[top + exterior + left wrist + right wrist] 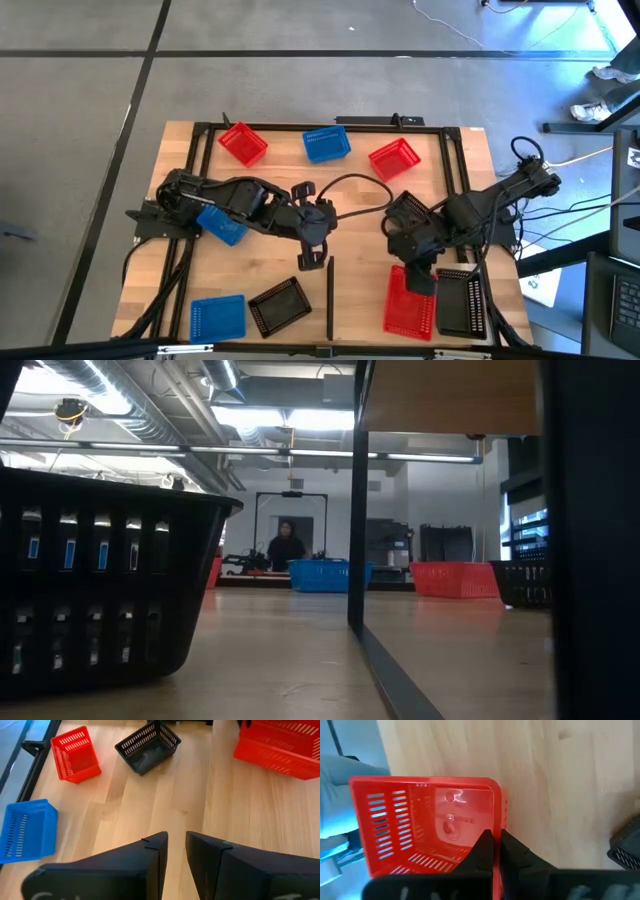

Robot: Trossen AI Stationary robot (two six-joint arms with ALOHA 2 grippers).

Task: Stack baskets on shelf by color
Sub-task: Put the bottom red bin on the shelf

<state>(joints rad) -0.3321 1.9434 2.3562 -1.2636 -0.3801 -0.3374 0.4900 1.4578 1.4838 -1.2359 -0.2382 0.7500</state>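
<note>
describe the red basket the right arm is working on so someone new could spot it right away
On the wooden table, look at the near edge on the right arm's side, where the right gripper reaches down. The red basket is held up there, beside a black basket. It is the only red basket with fingers shut on its wall.

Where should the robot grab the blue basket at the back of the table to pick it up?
Probably by one rim wall, coming straight down from above. The blue basket sits upright with its open top facing up, so one finger can go inside and one outside the thin latticed wall. Its sides have free space around them; the red baskets on each side stand apart from it.
</note>
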